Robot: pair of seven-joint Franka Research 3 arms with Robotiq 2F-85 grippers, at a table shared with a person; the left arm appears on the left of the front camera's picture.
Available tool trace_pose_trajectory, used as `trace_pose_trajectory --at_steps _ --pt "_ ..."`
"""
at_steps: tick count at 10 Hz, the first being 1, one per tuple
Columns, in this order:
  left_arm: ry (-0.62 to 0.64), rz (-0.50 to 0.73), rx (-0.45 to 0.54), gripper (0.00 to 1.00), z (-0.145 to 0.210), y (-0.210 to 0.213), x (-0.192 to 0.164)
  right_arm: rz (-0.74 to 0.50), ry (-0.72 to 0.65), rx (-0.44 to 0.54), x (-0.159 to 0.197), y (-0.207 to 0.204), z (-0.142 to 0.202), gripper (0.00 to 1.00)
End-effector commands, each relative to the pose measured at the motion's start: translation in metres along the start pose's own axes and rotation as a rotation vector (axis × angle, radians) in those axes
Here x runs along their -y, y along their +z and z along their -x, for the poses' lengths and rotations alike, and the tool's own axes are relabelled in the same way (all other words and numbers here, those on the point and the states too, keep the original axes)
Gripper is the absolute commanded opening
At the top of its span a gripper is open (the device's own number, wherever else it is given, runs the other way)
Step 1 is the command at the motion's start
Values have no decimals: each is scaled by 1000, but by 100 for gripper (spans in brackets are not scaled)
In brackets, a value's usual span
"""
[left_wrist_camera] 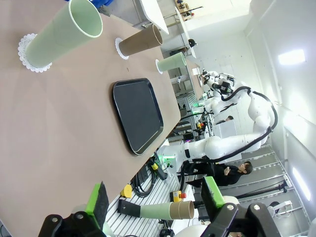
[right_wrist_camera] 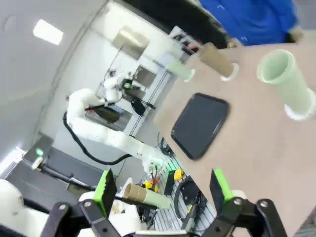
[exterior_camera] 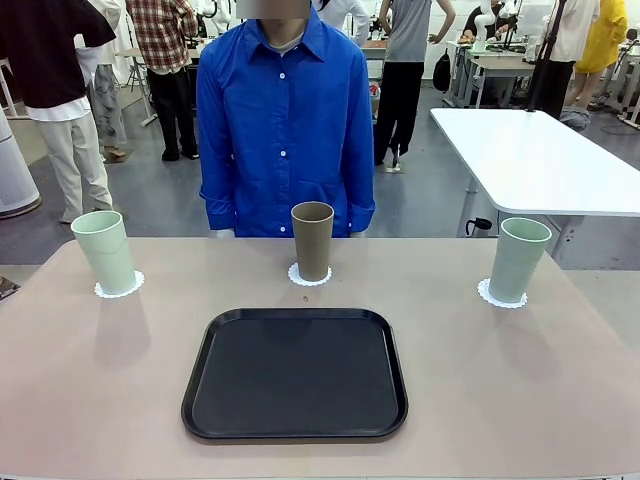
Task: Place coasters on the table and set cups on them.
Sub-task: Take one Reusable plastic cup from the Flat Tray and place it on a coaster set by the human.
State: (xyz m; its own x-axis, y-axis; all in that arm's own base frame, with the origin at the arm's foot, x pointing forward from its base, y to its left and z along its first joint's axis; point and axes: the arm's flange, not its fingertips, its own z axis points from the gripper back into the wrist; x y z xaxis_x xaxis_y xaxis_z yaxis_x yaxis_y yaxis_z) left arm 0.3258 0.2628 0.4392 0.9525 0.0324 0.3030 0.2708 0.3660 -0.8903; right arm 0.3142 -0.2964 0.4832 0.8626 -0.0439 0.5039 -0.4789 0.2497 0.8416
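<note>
From my front camera I saw the table with three cups standing upright on it, each one on its own coaster. The left mint cup stood near the far left corner on the left coaster. The brown cup stood in the middle, close to the far edge, on the middle coaster. The right mint cup stood at the far right on the right coaster. The scalloped rim of each coaster came out a little around the cup base. The three cups were well apart from each other.

A black tray lay flat on the near side of the table, in front of the brown cup, with nothing on it. A person in a blue shirt stood behind the far edge, just behind the brown cup. I could not see the person's hands.

In my left wrist camera the left gripper was off the near edge of the table, its jaws wide apart and nothing between the green pads. In my right wrist camera the right gripper was also away from the table, with its fingers spread fully and holding nothing.
</note>
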Motion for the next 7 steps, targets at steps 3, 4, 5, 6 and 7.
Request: trace_pose_trajectory --at_steps 3,4,5,6,7 --pt "2 -1 13 100 0 0 3 29 -142 -57 26 2 1 100" --pt "2 -1 13 100 0 0 3 26 -163 -48 34 4 3 100" --pt "2 -1 13 100 0 0 3 31 -141 -27 39 8 1 100" --pt "2 -1 13 100 0 0 3 25 -135 -39 34 -3 5 100" --pt "2 -1 13 100 0 0 3 25 -135 -39 34 -3 5 100"
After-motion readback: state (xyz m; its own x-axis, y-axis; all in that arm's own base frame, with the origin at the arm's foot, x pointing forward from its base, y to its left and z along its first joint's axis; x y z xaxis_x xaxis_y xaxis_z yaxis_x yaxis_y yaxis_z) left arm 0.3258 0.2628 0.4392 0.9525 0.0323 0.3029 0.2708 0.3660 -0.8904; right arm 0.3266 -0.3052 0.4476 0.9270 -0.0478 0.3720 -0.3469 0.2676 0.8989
